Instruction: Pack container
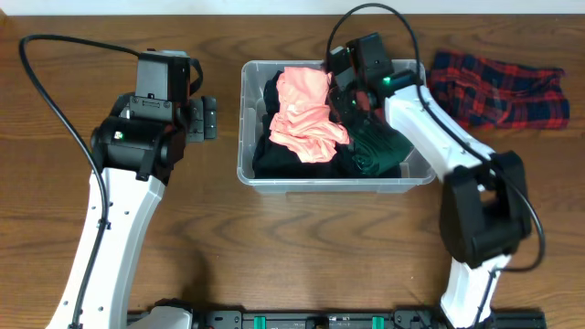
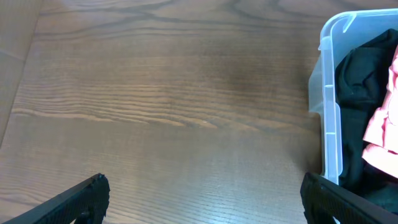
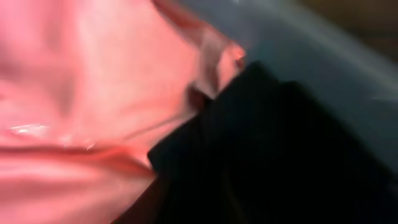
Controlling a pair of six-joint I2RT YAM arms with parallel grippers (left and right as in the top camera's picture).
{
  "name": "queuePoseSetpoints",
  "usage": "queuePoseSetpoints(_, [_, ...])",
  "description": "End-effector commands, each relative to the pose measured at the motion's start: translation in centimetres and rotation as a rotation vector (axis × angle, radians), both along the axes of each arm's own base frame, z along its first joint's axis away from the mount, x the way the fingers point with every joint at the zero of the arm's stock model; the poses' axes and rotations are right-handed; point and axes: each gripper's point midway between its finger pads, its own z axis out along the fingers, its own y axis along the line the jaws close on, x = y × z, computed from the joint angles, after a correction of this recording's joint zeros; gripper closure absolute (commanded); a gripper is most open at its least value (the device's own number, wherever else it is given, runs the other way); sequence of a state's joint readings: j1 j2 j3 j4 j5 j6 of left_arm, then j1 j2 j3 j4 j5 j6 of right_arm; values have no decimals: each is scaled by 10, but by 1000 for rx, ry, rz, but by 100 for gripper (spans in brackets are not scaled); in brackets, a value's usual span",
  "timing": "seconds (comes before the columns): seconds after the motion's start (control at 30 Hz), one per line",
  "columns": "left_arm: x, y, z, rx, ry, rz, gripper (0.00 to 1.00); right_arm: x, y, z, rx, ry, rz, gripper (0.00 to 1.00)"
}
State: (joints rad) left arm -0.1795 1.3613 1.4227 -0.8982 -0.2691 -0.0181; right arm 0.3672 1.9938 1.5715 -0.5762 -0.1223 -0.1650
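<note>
A: What is seen from overhead?

B: The container (image 1: 338,183) is found at the middle of the bench (image 1: 302,247), its long side running left to right. It is filled with a black cloth (image 1: 274,155), over which a pink cloth (image 1: 306,114) is heaped. A dark green cloth (image 1: 375,151) is tucked in at its right end. A plaid cloth (image 1: 498,87) in red and blue is laid on the bench beyond the right wall, outside the container.

A: And the grippers there?

B: The left gripper (image 1: 206,119) is held just beside the left wall, apart from it, with its jaws spread wide and nothing between them. The right gripper (image 1: 344,99) is lowered inside the container, at the right edge of the pink cloth. How far it is parted, and whether the cloth is gripped, cannot be told.

A: What is shown by the left wrist view?

B: Bare wood is seen between two black fingers (image 2: 74,202), which are set far apart at the lower corners. The container's clear corner and rim are seen at the right edge, with black and pink cloth inside.

A: And the right wrist view?

B: Only a blurred close view is given. The left is filled by pink cloth and the lower right by black cloth. A pale grey-blue band is seen at the top right, and what it is cannot be told. The gripper's own fingers cannot be made out.
</note>
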Motion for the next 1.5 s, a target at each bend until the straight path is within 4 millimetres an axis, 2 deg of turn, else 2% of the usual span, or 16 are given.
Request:
queuePoseSetpoints(0.0, [1, 3, 7, 13, -14, 5, 2, 1, -15, 56, -32, -124, -52, 71])
queuePoseSetpoints(0.07, [1, 3, 7, 13, -14, 5, 2, -1, -32, 63, -94, -141, -100, 67])
queuePoseSetpoints(0.13, [1, 3, 7, 13, -14, 5, 2, -2, -51, 62, -165, -136, -152, 67])
queuePoseSetpoints(0.2, [1, 3, 7, 13, -14, 5, 2, -6, -66, 55, -202, -104, -194, 67])
queuePoseSetpoints(0.37, [1, 3, 7, 13, -14, 5, 2, -15, -90, 32, -199, -4, -279, 67])
queuePoseSetpoints(0.67, [1, 3, 7, 13, -14, 5, 2, -34, -88, -12, -146, 104, -253, 68])
queuePoseSetpoints(0.87, [1, 3, 7, 13, -14, 5, 2, -40, -90, -21, -139, 126, -277, 69])
queuePoseSetpoints(1.0, [1, 3, 7, 13, -14, 5, 2, -36, -91, -11, -94, 119, -352, 68])
queuePoseSetpoints(1.13, [1, 3, 7, 13, -14, 5, 2, -34, -99, 13, -6, 96, -426, 67])
queuePoseSetpoints(1.33, [1, 3, 7, 14, -14, 5, 2, -35, -133, 63, 66, 8, -513, 65])
queuePoseSetpoints(1.47, [1, 3, 7, 13, -14, 5, 2, -42, -164, 94, 102, -41, -604, 57])
